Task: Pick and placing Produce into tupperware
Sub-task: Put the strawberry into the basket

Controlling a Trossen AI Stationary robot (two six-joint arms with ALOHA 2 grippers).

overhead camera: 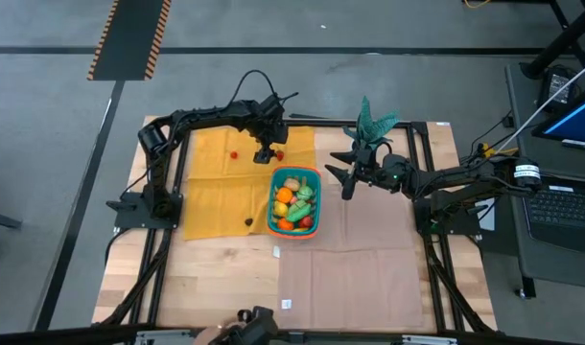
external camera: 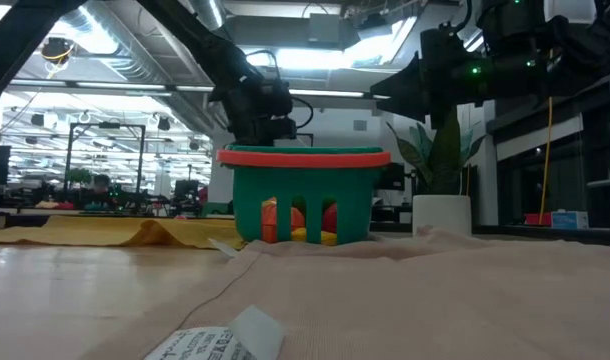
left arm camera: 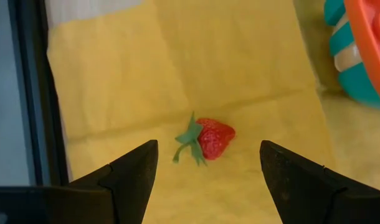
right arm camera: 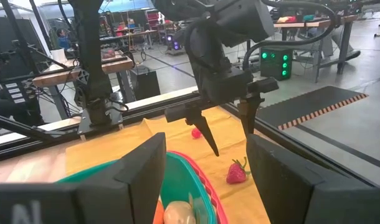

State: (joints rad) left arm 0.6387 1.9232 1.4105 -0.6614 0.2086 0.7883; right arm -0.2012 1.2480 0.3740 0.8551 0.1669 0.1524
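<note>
Robotics lab or workshop floor: open hall, exposed ceiling ducts (external camera: pixel 115 60), strip lights, rows of workbenches (right arm camera: pixel 84 68) with equipment, hazard-striped floor mat (overhead camera: pixel 129 38), laptop (overhead camera: pixel 566 206) beside wooden test table (overhead camera: pixel 216 278).

You have a wooden table (overhead camera: pixel 216 278) with a yellow cloth (overhead camera: pixel 211 182) spread under the left gripper (overhead camera: pixel 264 151) and a tan cloth (overhead camera: pixel 369 259) under and beyond the right gripper (overhead camera: pixel 345 182). On the yellow cloth, a strawberry (left arm camera: pixel 213 138) lies directly below the left gripper, between its spread fingers. A small red piece (overhead camera: pixel 233 153) sits to that gripper's outer side. The teal basket (overhead camera: pixel 294 201) rests between the two grippers, and a white plant pot (external camera: pixel 441 212) stands behind the right gripper.
</note>
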